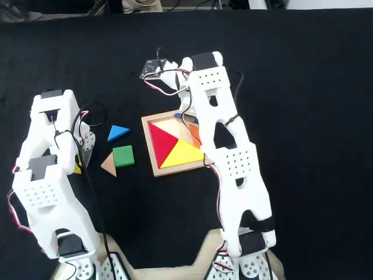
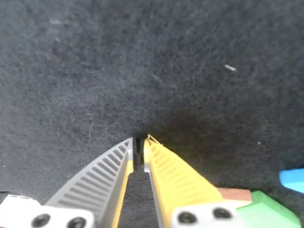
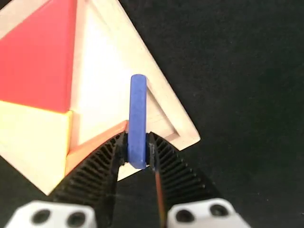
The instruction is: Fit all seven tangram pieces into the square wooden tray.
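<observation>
The square wooden tray holds a red triangle, a yellow triangle and an orange piece. My right gripper is shut on a blue piece, held on edge above the tray's bare corner. Beside that corner lie the red triangle and the yellow triangle. Left of the tray rest a blue triangle, a green square and a tan triangle. My left gripper is shut on nothing, low over the cloth, with the green square just beside it.
A black cloth covers the table. The right arm stretches over the tray's right side and hides part of it. The left arm stands at the left edge. A small circuit board with wires is mounted on the right arm.
</observation>
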Tool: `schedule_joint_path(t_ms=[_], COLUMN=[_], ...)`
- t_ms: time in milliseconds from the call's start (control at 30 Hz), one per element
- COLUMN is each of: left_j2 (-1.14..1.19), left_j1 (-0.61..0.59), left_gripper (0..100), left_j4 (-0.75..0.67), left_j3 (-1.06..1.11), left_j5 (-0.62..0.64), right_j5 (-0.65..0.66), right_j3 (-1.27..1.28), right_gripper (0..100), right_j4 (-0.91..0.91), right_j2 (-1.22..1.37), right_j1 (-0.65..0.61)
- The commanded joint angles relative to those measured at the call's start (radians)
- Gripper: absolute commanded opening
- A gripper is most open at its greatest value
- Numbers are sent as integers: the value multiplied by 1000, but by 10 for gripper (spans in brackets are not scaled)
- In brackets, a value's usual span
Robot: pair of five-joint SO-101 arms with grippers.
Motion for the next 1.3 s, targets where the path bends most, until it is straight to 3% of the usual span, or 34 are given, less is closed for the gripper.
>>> schedule_joint_path(t_ms=[0,567,833,1133,1267], left_j2=[3,3,3,3,3], left_j1=[36,36,36,36,36], left_gripper=[61,61,61,61,61], left_j4=[-17,-17,-17,-17,-17], left_j3=[-27,-27,-27,-27,-27], left_j5=[3,3,3,3,3], right_j5=[-17,-64,-110,-104,-104], right_j3=[25,-4,-91,-97,-97], right_gripper=[11,15,277,276,143], right_j4=[34,31,32,17,-43], right_j2=[-15,-16,-12,-10,-12], right_j1=[-41,-38,-40,-23,11])
